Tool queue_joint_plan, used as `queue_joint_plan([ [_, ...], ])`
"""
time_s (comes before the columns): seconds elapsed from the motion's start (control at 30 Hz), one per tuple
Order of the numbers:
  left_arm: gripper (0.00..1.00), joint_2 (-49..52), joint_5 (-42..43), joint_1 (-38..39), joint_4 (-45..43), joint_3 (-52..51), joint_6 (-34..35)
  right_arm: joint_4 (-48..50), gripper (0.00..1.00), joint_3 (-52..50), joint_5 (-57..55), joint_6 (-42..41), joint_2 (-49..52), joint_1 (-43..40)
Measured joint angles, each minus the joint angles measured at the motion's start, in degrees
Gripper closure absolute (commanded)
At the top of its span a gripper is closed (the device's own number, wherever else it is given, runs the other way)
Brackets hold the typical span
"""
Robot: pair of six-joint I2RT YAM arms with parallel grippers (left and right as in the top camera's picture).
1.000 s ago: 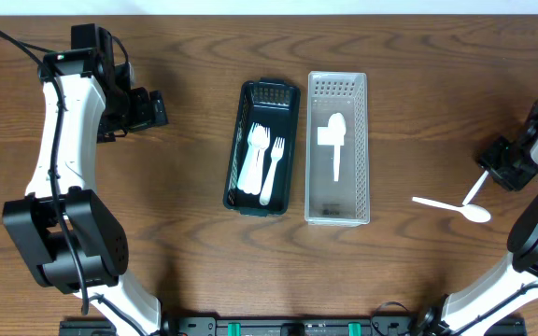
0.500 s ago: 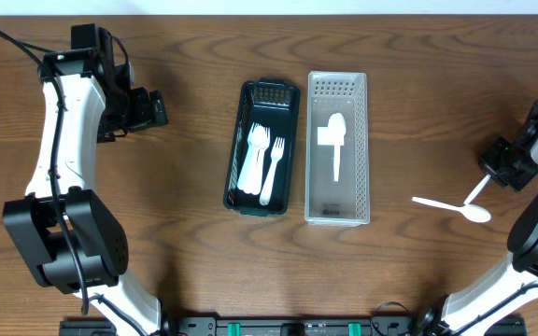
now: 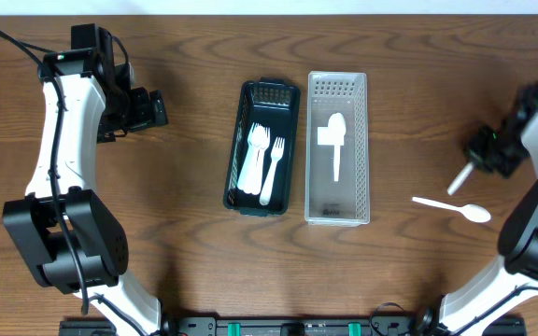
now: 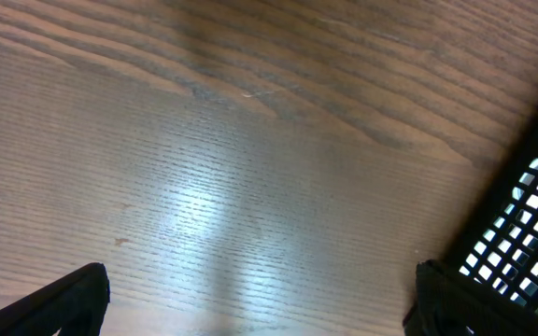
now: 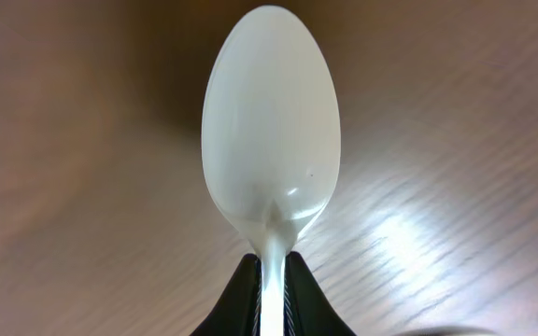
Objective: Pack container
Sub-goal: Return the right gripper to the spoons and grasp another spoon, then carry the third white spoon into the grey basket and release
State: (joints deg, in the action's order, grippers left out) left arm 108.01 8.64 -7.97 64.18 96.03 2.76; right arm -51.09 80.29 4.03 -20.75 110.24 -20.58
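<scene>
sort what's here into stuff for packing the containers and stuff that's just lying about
For the job: black plastic mesh tray; white plastic forks inside it; clear perforated plastic bin; binned white plastic spoon; loose white plastic spoon; gripped white plastic spoon in the right hand.
Just there: brown wooden table.
</scene>
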Motion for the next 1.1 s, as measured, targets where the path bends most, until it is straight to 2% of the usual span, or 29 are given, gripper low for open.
queue_joint_plan([
  [0.2,0.02,0.0,0.0,0.0,0.0,0.0,0.0,-4.3,0.9,13.1,0.5,-0.1,-8.7,14.9],
  [0.3,0.02,0.0,0.0,0.0,0.0,0.0,0.0,-4.2,0.91,15.9,1.0,-1.0,-10.8,22.3],
  [0.63,0.02,0.0,0.0,0.0,0.0,0.0,0.0,-4.4,0.91,16.0,-1.3,-6.4,-2.8,40.1],
  [0.97,0.02,0.0,0.0,0.0,0.0,0.0,0.0,-5.7,0.88,15.8,-3.4,-9.7,9.2,42.2],
  [1.0,0.02,0.0,0.0,0.0,0.0,0.0,0.0,-5.7,0.86,15.7,-3.6,-9.7,9.8,42.1],
  [1.07,0.02,0.0,0.0,0.0,0.0,0.0,0.0,-5.9,0.69,15.6,-3.6,-9.8,11.0,41.8],
  [1.1,0.02,0.0,0.0,0.0,0.0,0.0,0.0,-5.9,0.67,15.6,-3.7,-9.5,11.3,41.7],
])
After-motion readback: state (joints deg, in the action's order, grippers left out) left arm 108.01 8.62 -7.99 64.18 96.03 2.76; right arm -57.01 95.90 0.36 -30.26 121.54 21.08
